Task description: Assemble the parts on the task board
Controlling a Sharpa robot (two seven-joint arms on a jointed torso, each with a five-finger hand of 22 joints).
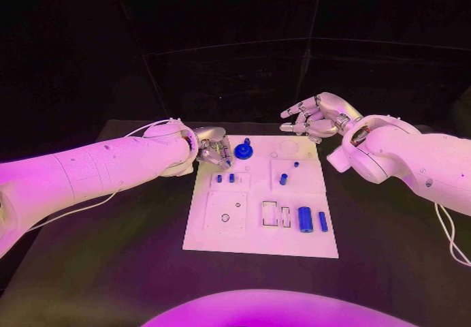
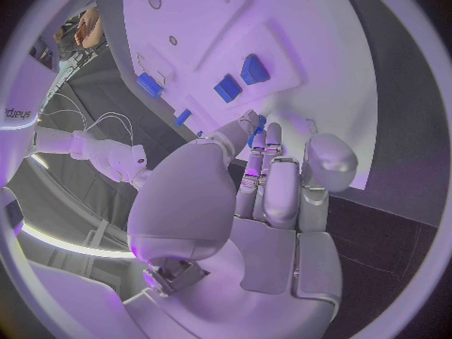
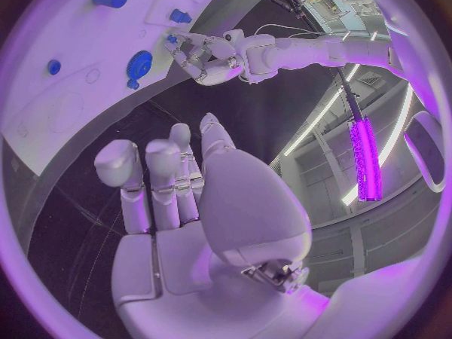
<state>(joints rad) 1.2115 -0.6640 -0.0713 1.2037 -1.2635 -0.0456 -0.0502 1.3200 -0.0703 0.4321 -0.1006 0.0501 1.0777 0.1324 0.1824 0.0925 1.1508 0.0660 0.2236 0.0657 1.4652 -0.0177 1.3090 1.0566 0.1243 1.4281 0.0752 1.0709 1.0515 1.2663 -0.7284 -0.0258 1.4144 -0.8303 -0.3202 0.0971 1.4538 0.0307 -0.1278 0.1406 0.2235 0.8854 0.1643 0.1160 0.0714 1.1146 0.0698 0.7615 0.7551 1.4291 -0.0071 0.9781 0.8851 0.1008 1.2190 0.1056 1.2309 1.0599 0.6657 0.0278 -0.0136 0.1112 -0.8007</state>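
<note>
Blue round part (image 1: 244, 151) just beside left hand (image 1: 210, 146), fingers loosely curled, holding a small blue part; right hand (image 1: 319, 116) open, farther.

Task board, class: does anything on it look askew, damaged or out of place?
Nothing stands out. The task board lies flat on the table, some blue parts sitting beside empty outlines. The left hand is at the board's far corner; the right hand hovers beyond it.
</note>
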